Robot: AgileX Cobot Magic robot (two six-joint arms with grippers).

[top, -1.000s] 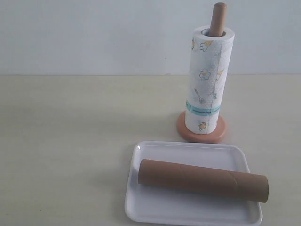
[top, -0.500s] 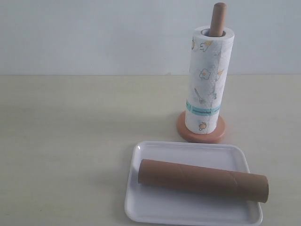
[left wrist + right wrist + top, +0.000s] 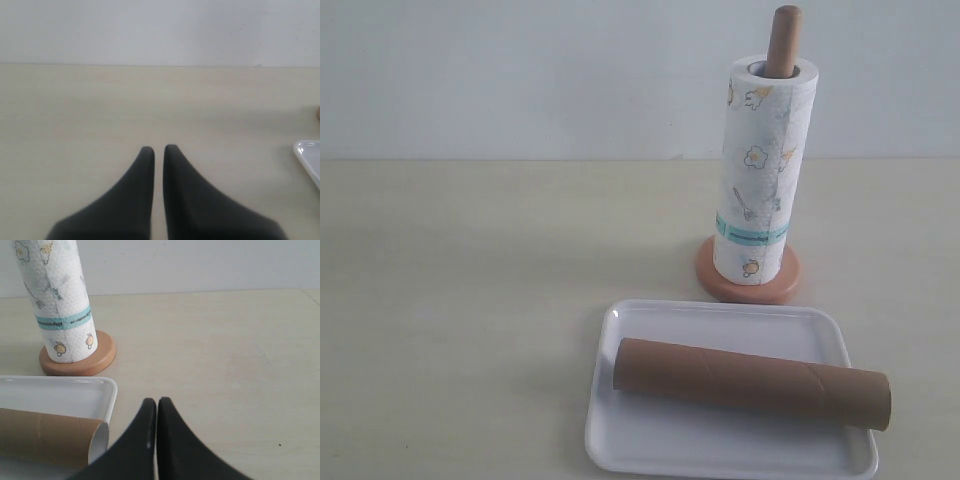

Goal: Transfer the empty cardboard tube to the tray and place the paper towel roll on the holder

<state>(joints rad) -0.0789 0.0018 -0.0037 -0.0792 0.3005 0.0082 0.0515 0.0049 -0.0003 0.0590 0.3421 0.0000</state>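
Though pressed tip to tip, grips nothing at the right gripper point(image 3: 156, 401) — no gap between the fingers, only bare table point(image 3: 225, 340) beneath. Finds the empty cardboard tube point(image 3: 45, 437) just beside this claw, off to one side and level with the fingertips, lying flat in the tray point(image 3: 60, 390). Lies with its long axis crosswise to the claw's pointing direction, open end turned toward the fingers, near but not touching. Places the paper towel roll point(image 3: 60, 305) farther ahead on that same side, upright and threaded over the holder point(image 3: 783, 40), with the pole tip poking out of the core and the bottom seated on the disc base. Shows much the same at the left gripper point(image 3: 159, 148): clenched to a thin slit and empty. Catches only a corner of the tray there, well apart and off toward the other arm's side, with neither tube nor roll in sight. Makes the right claw by far the nearer to both task things. Judging by the present layout, leaves no step undone — tube on tray, roll on holder. Calls for no reach, then. If asked for a correction, would likely fall to the right claw, opening first and turning to span the tube across its axis rather than along it.
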